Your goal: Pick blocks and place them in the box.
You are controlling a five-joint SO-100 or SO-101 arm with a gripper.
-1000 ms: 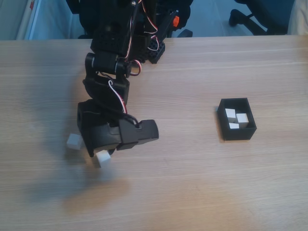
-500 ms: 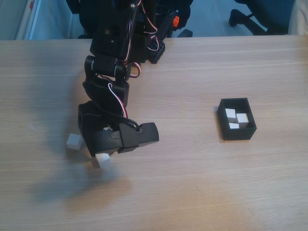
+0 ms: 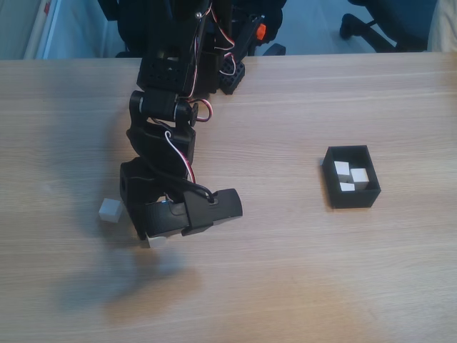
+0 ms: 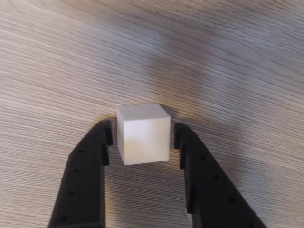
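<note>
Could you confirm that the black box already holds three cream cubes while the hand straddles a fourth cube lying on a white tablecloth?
Nearly right. The black box does hold three cubes and the hand straddles the fourth cube, but the wrist view shows it resting on a bare wood-grain table, not a white tablecloth.

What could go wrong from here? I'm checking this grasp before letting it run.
In the wrist view the cube sits between the open gripper with small gaps on both sides; an uneven close could push or twist it. In the fixed view another cube lies just left of the arm and could get bumped.
</note>
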